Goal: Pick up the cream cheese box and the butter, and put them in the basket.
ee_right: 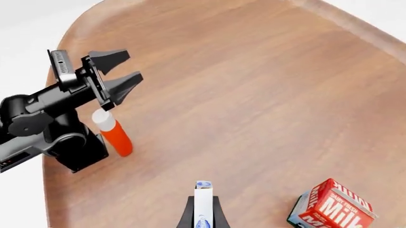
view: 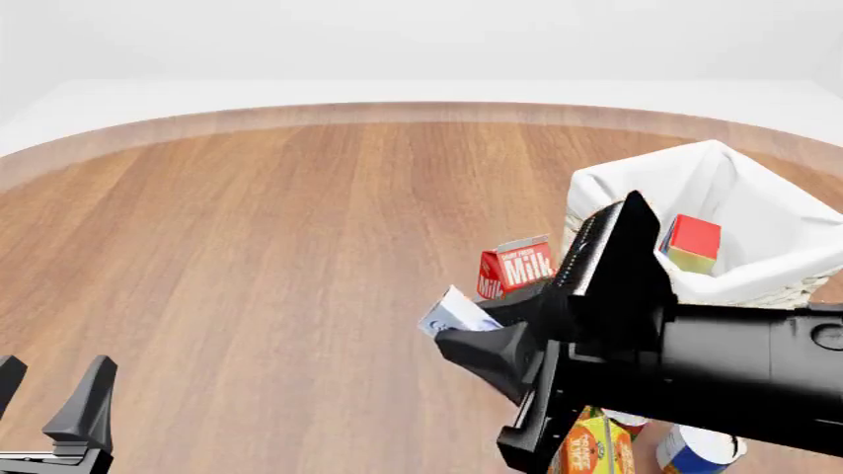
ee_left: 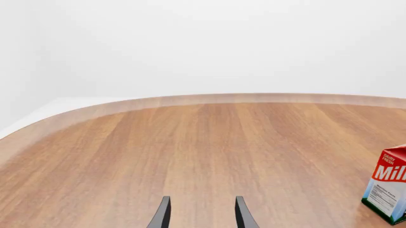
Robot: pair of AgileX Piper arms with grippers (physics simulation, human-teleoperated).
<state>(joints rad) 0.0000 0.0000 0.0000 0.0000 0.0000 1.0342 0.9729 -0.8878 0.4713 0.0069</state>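
Note:
My right gripper [view: 468, 331] is shut on the cream cheese box [view: 457, 314], a thin white and blue box held edge-on between the fingers [ee_right: 203, 206], above the table and left of the milk carton. The basket [view: 757, 212], white-lined wicker, stands at the right. A small red and yellowish carton [view: 693, 242] that looks like the butter lies inside it; its lettering does not show. My left gripper [view: 46, 390] hangs open and empty near the front left [ee_left: 203, 216], far from both.
A red-and-white milk carton [view: 516, 267] stands just left of the basket. An orange bottle with a white cap [ee_right: 114, 134] stands by the left arm. A juice carton [view: 595, 444] and a can [view: 698, 449] sit under the right arm.

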